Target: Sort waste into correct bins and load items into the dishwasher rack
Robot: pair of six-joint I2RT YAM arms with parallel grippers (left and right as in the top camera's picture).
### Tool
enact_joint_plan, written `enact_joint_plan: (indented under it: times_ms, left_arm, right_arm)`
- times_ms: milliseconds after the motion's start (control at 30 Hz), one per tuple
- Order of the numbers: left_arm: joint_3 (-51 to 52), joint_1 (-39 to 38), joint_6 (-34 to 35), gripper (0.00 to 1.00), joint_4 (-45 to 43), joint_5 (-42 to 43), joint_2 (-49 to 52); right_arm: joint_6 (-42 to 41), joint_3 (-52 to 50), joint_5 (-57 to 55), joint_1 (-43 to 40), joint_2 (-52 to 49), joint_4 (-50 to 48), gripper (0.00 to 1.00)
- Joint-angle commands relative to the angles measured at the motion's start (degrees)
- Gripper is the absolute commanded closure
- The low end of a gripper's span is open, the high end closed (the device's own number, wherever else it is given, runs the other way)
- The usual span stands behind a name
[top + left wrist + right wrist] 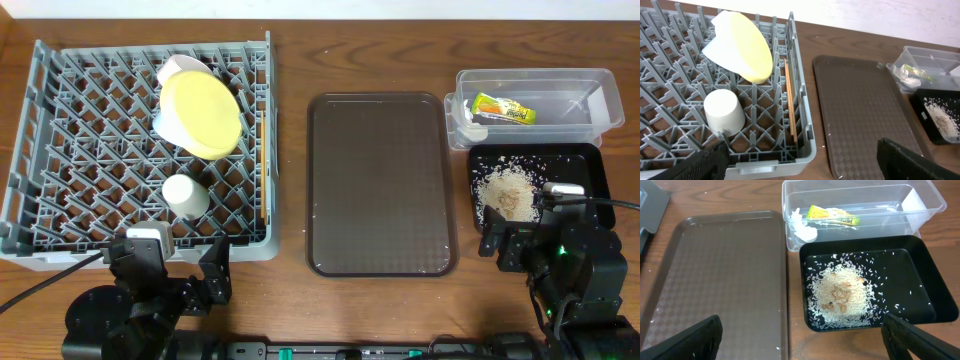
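Where it leaned among the pegs of the rack (pixel 60 200), the yellow plate (pixel 203 115) looked stiff, smooth and probably slippery, best pinched at its upper rim; the cup (pixel 185 196) stood near, while left gripper (pixel 800 162) and right gripper (pixel 802 342) hung spread, empty.

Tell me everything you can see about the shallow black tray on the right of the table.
The black tray is a shallow rectangle of glossy dark plastic with rounded corners and a low rim, lying flat on the wooden table. A pile of white rice grains with a few tan bits sits left of its middle, and loose grains are scattered around. Its far edge appears to butt against the clear box. The brown serving tray lies apart to its left.
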State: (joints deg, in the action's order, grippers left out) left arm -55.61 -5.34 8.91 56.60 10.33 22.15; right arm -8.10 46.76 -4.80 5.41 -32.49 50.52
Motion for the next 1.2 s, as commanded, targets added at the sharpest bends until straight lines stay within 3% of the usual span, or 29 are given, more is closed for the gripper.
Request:
enact_joint_plan:
  times_ms: [0,200,433,867,1067,1167]
  left_arm:
    - [0.63,0.20,-0.96,0.04,-0.11,-0.48,-0.15]
    - [0.66,0.20,-0.96,0.04,-0.13,-0.48,-0.15]
    - [0.63,0.20,-0.96,0.04,-0.13,-0.48,-0.15]
    - [0.66,0.17,-0.98,0.03,-0.13,-0.48,-0.15]
    - [0.66,0.20,-0.98,0.03,-0.13,-0.48,-0.15]
    - [0.66,0.17,-0.96,0.03,-0.13,-0.48,-0.15]
  right_arm:
    - [-0.63,-0.44,-0.81,0.02,0.24,0.15,0.01]
    - [-0.63,-0.50,-0.81,0.04,0.61,0.33,0.01]
    - [0.44,-2.25,-0.37,-0.09,8.04,-2.12,0.01]
    - [0.44,-32.37,5.77,-0.24,32.17,-31.98,0.01]
    - [0.48,-40.89,4.63,-0.35,32.20,-45.90,0.01]
    - [0.46,-44.19,3.54,-0.35,32.20,-48.17,0.01]
